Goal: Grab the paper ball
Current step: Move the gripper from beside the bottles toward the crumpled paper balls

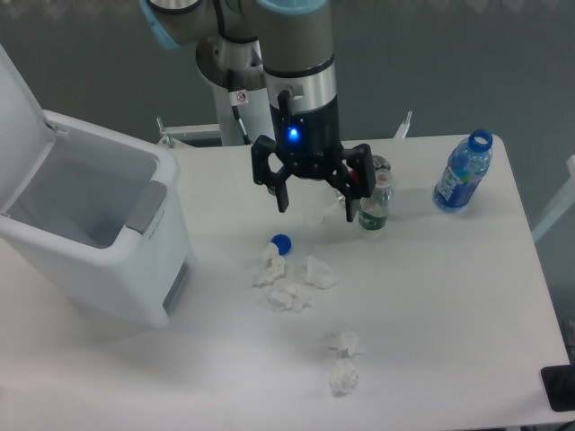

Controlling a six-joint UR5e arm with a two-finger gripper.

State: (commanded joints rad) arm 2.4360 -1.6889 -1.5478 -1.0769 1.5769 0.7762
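Camera view, fixed, from above: black two-finger gripper (315, 207) hangs over the white table (431, 305) with fingers spread wide, holding nothing. Between and below the fingertips sits a faint white crumpled paper ball (314, 215), partly hidden. Just right stands a small clear bottle (375, 205) beside a metal can (381, 165). A blue-labelled plastic bottle (463, 172) stands well apart, far right. Nearer the camera lie a blue bottle cap (282, 242) and five similar white wads (292, 278). A white open bin (90, 224) occupies the left. Grey wall behind.
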